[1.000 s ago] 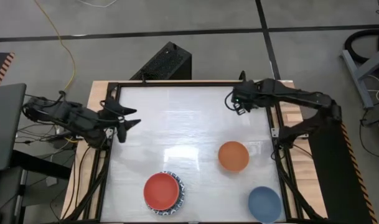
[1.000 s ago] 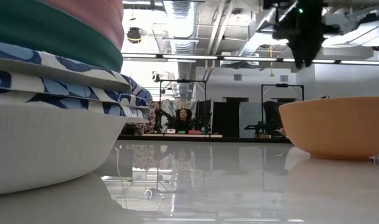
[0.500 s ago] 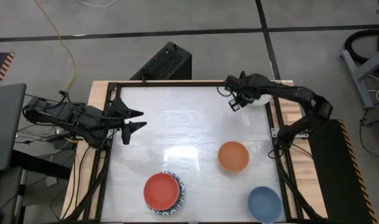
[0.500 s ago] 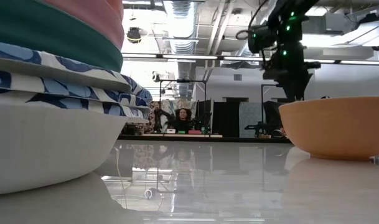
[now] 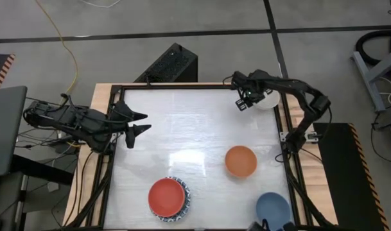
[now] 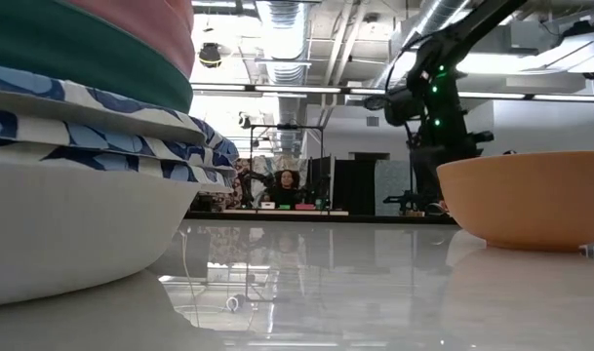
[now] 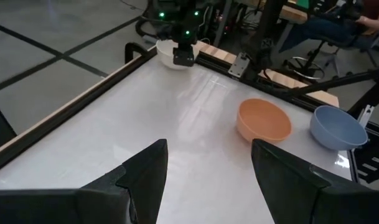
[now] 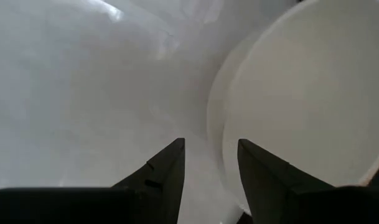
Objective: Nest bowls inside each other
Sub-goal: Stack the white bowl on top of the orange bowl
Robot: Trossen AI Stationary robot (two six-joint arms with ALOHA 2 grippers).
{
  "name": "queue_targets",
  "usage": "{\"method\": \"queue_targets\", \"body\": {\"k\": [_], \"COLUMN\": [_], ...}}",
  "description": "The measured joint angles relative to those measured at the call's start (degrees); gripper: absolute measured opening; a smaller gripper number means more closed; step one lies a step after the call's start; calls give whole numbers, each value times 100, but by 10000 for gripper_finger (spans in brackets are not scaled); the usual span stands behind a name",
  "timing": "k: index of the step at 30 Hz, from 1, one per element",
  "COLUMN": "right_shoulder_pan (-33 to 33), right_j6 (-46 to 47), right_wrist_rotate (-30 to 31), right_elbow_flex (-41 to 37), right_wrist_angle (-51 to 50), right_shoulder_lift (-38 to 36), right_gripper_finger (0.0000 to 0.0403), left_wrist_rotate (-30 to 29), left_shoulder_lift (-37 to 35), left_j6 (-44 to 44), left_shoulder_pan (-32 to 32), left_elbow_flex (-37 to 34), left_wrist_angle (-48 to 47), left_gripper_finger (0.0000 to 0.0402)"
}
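Cream bowl (image 5: 268, 101) sits at the far right corner of the table (image 5: 182, 135), right against the frame, and the right gripper (image 5: 244, 102) hovers just beside its rim, fingers parted and empty, with one finger lined up near the wall of the bowl in the right wrist view. It looks like a rigid, smooth, light plastic piece, so it probably slides easily on the glossy tabletop and could skate away or tip if nudged; the sensible hold is a pinch across the thin rim wall, one finger inside and one outside, since the body is too wide to span. Orange bowl (image 5: 240, 161) stands alone nearer the middle right, and the blue bowl (image 5: 273, 209) lies at the near right edge, both well apart from each other. Red bowl (image 5: 165, 197) tops a stack at the near edge, above a dark green bowl, blue-and-white patterned pieces and a white bowl. Over the left edge, the left gripper (image 5: 134, 122) waits open and holds nothing.
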Motion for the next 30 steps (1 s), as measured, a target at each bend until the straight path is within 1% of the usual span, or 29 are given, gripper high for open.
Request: {"method": "queue_targets", "body": {"k": [4,6,8,12,13,17,21,26,30], "right_shoulder_pan": [-117,-158,-174,-170,-162,-83,94,534,1082], "right_j6": [-61,-62,-62,-173,-209,-254,-343,-368,-450], "right_wrist_rotate": [-100,-179,-239,-355,-381,-407,-669,-696,-698], "right_elbow_flex": [0,0,0,0,0,0,0,0,9], "right_wrist_angle": [60,62,58,69,63,60,44,-106,-74], "right_shoulder_lift": [211,283,354,440,440,349,66,-350,-616], "right_gripper_finger": [161,144,111,26,17,15,8,8,8], "left_wrist_rotate": [-159,-176,-186,-296,-300,-315,-309,-289,-287], "left_shoulder_lift": [0,0,0,0,0,0,0,0,0], "left_j6": [2,2,2,2,4,22,17,20,13], "left_shoulder_pan": [0,2,2,2,2,2,0,0,0], "left_elbow_flex": [0,0,0,0,0,0,0,0,0], "left_wrist_angle": [-127,-186,-200,-262,-268,-270,-268,-268,-255], "left_gripper_finger": [221,221,221,221,221,221,221,221,221]}}
